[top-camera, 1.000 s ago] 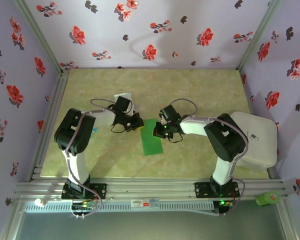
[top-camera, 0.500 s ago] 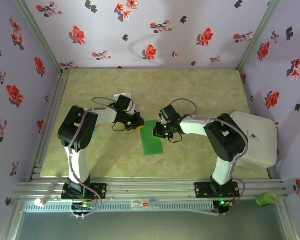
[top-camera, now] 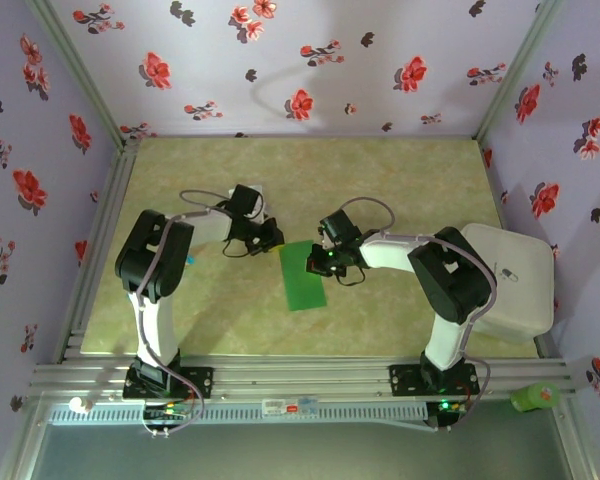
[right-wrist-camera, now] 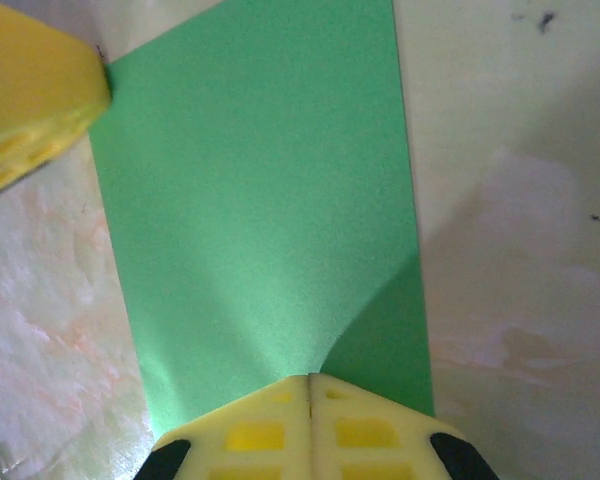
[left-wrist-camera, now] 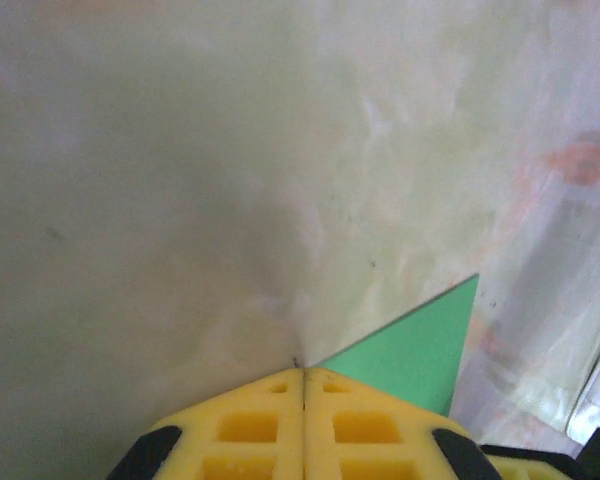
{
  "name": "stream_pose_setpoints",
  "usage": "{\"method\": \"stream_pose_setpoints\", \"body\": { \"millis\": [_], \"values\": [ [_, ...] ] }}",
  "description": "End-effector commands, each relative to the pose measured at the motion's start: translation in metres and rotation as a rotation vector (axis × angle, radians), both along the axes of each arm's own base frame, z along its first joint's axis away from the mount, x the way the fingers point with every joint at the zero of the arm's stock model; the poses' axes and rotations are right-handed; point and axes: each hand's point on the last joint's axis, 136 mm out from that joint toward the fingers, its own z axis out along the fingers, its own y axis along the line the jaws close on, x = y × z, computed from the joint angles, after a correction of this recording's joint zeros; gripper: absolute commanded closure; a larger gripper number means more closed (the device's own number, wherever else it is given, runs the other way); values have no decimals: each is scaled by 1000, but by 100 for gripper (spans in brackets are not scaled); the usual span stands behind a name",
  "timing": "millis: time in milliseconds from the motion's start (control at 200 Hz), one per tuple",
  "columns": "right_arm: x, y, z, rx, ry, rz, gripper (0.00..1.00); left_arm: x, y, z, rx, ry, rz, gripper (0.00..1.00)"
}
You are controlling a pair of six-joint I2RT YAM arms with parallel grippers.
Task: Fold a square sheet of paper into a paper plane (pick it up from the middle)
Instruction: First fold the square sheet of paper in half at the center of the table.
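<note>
Top view: the green paper (top-camera: 302, 278) lay near the middle of the frame on the table (top-camera: 400, 180). It was a narrow rectangle, its long axis running top to bottom with a slight lean. The right gripper (top-camera: 325, 262) sat over its upper right edge. The left gripper (top-camera: 271, 238) was just off its upper left corner.

Left wrist view: the left gripper (left-wrist-camera: 303, 375) filled the bottom centre, its yellow jaws pressed together and holding nothing. One pointed corner of the green paper (left-wrist-camera: 420, 350) lay just beside the tips, toward the lower right.

Right wrist view: the right gripper (right-wrist-camera: 310, 380) sat at the bottom centre, jaws together, apparently resting on the paper's near end rather than clamping it. The green paper (right-wrist-camera: 260, 200) stretched upward from the tips. One yellow pad (right-wrist-camera: 30, 110) of the left gripper touched its upper left corner. The right arm looked the nearer one.
</note>
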Motion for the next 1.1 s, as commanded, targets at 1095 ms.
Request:
{"method": "stream_pose_setpoints", "body": {
  "millis": [1095],
  "values": [
    [-39,-69,-64,-363,168,1,100,-60,-33,41,-77,-94,-186,85]
  ]
}}
